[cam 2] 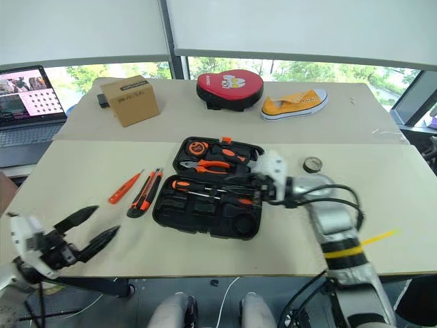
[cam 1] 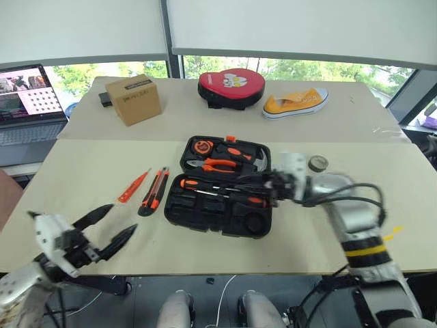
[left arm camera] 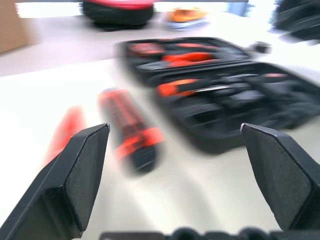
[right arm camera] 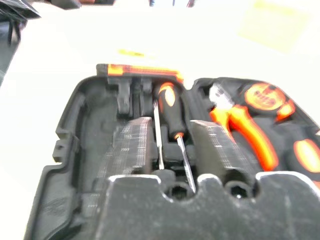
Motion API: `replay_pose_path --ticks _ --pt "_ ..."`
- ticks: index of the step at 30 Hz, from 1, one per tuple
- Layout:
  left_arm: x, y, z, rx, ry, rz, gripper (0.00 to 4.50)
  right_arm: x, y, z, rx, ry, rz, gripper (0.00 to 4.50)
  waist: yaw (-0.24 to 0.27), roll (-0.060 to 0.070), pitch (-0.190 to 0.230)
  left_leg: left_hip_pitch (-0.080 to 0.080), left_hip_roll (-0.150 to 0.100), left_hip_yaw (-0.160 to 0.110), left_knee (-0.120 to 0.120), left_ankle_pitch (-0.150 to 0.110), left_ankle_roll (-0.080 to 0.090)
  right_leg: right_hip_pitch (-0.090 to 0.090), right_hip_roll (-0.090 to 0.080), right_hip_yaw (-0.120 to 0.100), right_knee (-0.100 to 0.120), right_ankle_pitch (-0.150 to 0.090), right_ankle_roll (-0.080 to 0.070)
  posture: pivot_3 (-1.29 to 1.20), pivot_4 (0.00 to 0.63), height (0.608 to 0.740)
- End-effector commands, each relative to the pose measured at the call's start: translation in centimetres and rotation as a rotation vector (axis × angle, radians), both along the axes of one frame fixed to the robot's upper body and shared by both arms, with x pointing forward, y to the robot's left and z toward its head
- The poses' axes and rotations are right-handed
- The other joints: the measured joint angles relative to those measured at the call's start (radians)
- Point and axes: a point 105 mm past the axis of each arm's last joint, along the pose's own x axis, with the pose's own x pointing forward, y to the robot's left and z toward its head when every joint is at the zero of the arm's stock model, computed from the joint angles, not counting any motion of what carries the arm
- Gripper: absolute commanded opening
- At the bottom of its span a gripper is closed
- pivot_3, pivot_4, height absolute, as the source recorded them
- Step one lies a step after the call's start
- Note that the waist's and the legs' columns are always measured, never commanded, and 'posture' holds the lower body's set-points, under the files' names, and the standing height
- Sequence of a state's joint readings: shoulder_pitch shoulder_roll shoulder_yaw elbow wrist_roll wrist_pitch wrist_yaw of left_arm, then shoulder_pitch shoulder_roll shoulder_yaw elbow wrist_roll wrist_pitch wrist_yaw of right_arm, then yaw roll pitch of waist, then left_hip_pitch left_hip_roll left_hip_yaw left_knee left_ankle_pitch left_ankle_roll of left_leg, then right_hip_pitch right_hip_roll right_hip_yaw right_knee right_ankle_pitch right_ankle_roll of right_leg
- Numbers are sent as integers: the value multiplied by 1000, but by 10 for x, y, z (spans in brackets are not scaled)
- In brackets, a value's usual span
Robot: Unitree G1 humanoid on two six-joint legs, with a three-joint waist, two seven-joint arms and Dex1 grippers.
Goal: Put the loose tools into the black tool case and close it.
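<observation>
Lying open on the beige surface (cam 1: 82,178), the black plastic tool case (cam 1: 218,215) holds two orange-and-black-handled screwdrivers (cam 1: 218,188); right jaws (cam 1: 261,181) part above them, left jaws (cam 1: 113,227) gape empty.

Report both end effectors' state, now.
Left end effector: open, empty.
Right end effector: open, holding nothing, over the black tool case.

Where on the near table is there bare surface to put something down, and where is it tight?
Free: the strip along the near edge in front of the black tool case, and the patch between case and cardboard box. Crowded: left of the case, where the utility knife and tester screwdriver lie beside the left claw; the right claw hangs over the case, tape roll beyond.
</observation>
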State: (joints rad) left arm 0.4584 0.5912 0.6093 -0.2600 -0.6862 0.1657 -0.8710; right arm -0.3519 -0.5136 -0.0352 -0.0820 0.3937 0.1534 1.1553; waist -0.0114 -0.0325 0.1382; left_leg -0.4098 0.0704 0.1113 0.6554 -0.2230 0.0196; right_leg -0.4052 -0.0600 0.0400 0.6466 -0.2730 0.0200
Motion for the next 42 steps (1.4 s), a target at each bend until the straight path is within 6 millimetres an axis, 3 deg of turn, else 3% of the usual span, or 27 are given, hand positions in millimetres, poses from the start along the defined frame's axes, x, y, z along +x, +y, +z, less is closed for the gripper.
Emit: replay_pose_path --ticks 1,5,7,10,15,17,20,25,31,34,39,42 --pt "-25 59 -12 16 111 274 4500 -22 -37 9 80 -120 -75 3168 -2 -1 1 1 0 0 -1 0 0 0 0 1 0 0 0 0 150 740" --pt "-29 71 -20 19 169 313 4500 -35 -61 -1 134 -104 -148 4417 -3 -1 1 4 -1 1 -2 0 0 1 0 2 0 0 0 0 150 740" --pt "-21 66 -18 -4 195 271 4500 -46 -77 -15 121 -44 -168 4417 2 -2 1 4 -1 1 -2 0 -1 1 0 1 0 -1 -1 0 150 740" --pt "-1 50 -8 -10 212 175 4500 -52 -83 -21 120 -37 -199 4417 7 -4 0 6 0 1 -2 -3 -8 1 -1 0 0 -3 -5 0 150 740" --pt "35 29 11 11 233 86 4500 -55 -70 -9 156 -86 -194 4417 2 -3 0 5 0 0 -2 -3 -9 1 -1 2 1 -1 -2 0 150 740" --pt "66 11 14 81 289 11 4500 -58 -55 1 181 -104 -160 4417 -1 -3 1 5 0 -1 -3 -1 -5 1 0 2 1 -1 -2 0 150 740" --pt "101 5 17 164 322 19 4500 -57 -45 7 194 -112 -143 4417 4 -3 2 5 -1 0 -4 3 -4 0 1 1 2 0 -2 0 150 740" --pt "136 -3 10 234 358 11 4500 -54 -42 10 201 -121 -156 4417 -3 -3 2 4 -2 1 -6 3 -5 0 1 2 1 -1 -1 0 150 740" --pt "154 -14 -9 297 419 -27 4500 -54 -41 8 206 -121 -166 4417 2 -4 2 2 -3 1 -9 3 -5 -2 2 2 1 -2 0 0 150 740" --pt "157 -24 -15 257 431 -67 3794 -55 -41 6 206 -120 -173 4500 6 -3 2 3 -3 2 -8 3 -5 -1 2 2 2 -2 0 0 150 740" --pt "157 -25 -15 243 418 -86 2032 -57 -45 2 199 -114 -182 4500 15 -3 2 4 -3 1 -7 3 -5 0 1 2 2 -2 0 0 150 740" --pt "159 -19 -4 247 349 -96 949 -59 -46 -1 188 -103 -181 4500 16 -3 2 4 -3 1 -7 3 -5 0 1 3 2 -2 0 0 150 740"
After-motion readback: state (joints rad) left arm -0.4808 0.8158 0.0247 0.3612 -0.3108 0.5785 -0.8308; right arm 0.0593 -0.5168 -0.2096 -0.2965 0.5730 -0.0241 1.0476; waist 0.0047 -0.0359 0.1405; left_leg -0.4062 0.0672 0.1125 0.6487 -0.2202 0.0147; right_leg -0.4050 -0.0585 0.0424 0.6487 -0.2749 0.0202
